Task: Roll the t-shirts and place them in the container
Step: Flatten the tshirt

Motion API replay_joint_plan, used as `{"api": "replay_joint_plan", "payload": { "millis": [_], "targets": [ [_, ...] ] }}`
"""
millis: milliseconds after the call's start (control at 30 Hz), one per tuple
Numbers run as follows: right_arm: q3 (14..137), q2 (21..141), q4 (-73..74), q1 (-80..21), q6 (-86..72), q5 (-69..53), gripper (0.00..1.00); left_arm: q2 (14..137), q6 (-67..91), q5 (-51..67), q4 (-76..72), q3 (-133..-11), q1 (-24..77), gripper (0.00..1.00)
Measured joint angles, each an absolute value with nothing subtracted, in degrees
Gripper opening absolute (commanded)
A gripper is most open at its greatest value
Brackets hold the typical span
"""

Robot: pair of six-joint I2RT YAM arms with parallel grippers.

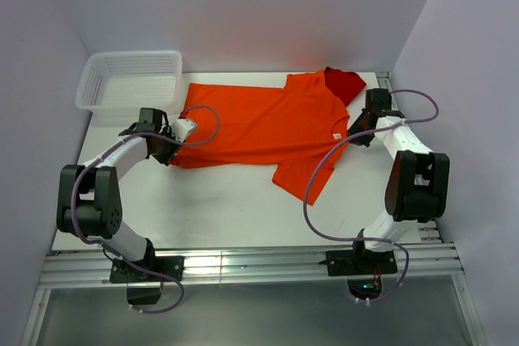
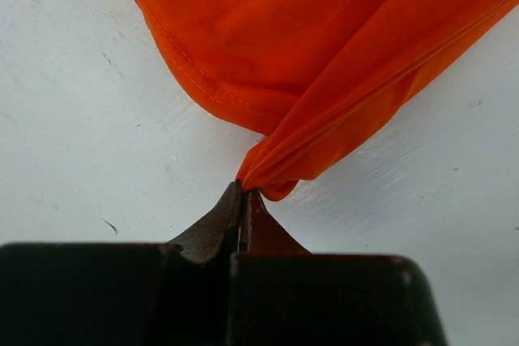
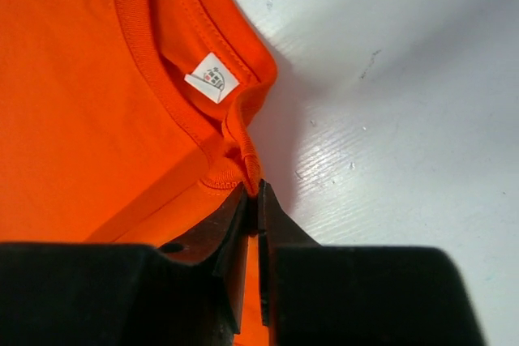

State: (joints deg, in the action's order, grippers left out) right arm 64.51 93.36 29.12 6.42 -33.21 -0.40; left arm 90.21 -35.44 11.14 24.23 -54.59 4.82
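- Orange short-sleeved cloth t-shirt [image 1: 259, 123] lies spread on the white table [image 1: 219, 208] between the arms, with its hem toward the left arm and its collar toward the right.
- The left gripper [image 2: 243, 194] is pinched tight on a bunched hem corner.
- The right gripper [image 3: 255, 194] is clamped on the collar edge, just below the small white neck label [image 3: 212, 79].
- Step in hand, by my reading: pulling the shirt taut and flat, with no roll begun.
- Next calls for even tension, then a regrasp to turn one end over.

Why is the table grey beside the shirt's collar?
Right wrist view: the pinched collar of the bright orange cloth t-shirt blocks light, casting a soft shadow on the white table; left wrist view: even light, only faint shadow under the hem.
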Motion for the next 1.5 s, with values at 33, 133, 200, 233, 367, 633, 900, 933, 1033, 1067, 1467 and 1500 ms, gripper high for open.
{"api": "replay_joint_plan", "payload": {
  "millis": [33,133,200,233,367,633,900,933,1033,1067,1467,1500],
  "targets": [
    [64.4,93.4,29.2,6.4,-33.3,-0.2,0.22,90.2,-35.5,11.1,24.3,-54.4,4.8,0.0],
    [64.5,93.4,29.2,6.4,-33.4,0.8,0.29,90.2,-35.9,10.6,24.3,-53.6,4.9,0.0],
    [64.5,93.4,29.2,6.4,-33.5,1.1,0.37,90.2,-36.2,10.3,24.3,-53.0,4.9,0.0],
    [64.6,93.4,29.2,6.4,-33.5,1.2,0.45,90.2,-36.3,10.2,24.3,-52.8,4.9,0.0],
    [64.5,93.2,29.1,6.4,-33.8,1.6,0.54,90.2,-36.4,9.6,24.3,-52.1,4.9,0.0],
    [55.0,80.3,27.9,4.6,-36.1,2.9,0.57,90.2,-36.4,9.6,24.3,-52.1,4.9,0.0],
    [41.9,67.0,27.0,-6.8,-42.3,5.2,0.57,90.2,-36.4,9.6,24.3,-52.0,4.9,0.0],
    [40.7,66.8,27.0,-9.0,-43.2,5.6,0.56,90.2,-36.4,9.6,24.3,-52.0,4.9,0.0],
    [37.5,66.9,26.9,-14.6,-46.1,6.8,0.56,90.1,-36.4,9.6,24.3,-52.0,4.9,0.0],
    [36.5,66.9,26.8,-16.2,-47.1,7.2,0.55,90.0,-36.4,9.6,24.3,-52.0,4.9,0.0],
    [28.4,64.8,26.1,-24.7,-55.5,9.1,0.53,88.8,-36.3,9.6,24.4,-52.0,4.9,0.0],
    [27.9,64.8,26.0,-25.2,-56.0,9.2,0.53,88.8,-36.2,9.6,24.4,-52.0,4.9,0.0]
  ]
}}
